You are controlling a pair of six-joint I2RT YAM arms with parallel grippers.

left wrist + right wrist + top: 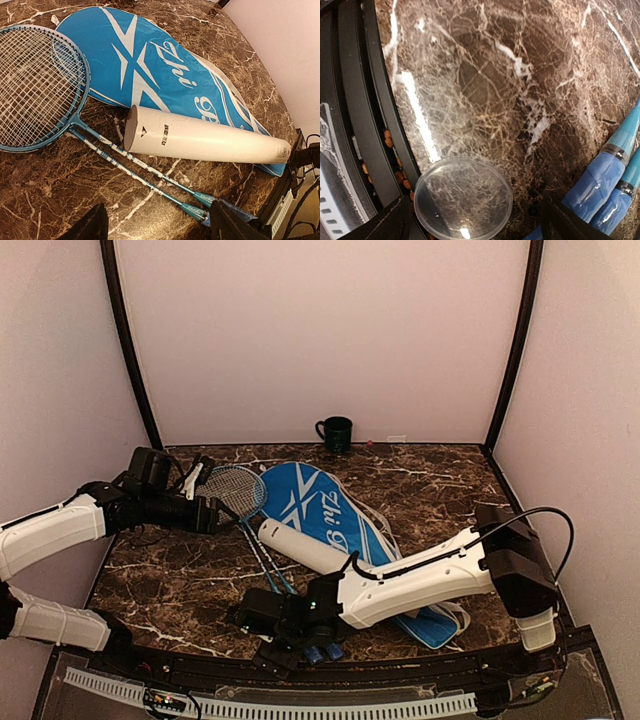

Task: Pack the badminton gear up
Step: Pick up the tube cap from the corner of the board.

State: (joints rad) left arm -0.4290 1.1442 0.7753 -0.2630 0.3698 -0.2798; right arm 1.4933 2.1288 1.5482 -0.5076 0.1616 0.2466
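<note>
A clear round lid (463, 197) lies flat right at the near edge of the table (485, 75). The right gripper (475, 210) hangs just over it. Its two fingers (395, 222) are wide apart, one on each side of the lid, and nothing is held.

Just to the right of the lid are the blue handles of the two rackets (232, 490). Their round heads lie far off on the left. The long white tube (305, 548) lies beside the racket sticks and rests partly on the blue cover (320, 505) in the middle of the table. I can see no shuttlecocks. I cannot tell if the tube's end is open. A dark mug (335, 432) stands at the far wall, away from it all.

The left gripper (159, 210) floats near the racket heads with its fingers apart and nothing in them.

I think the job now is to pick up the lid. It looks thin and slippery, so the fingers should go down low and pinch the rim softly. A push could slide it off the edge. Keep clear of the handles too.
</note>
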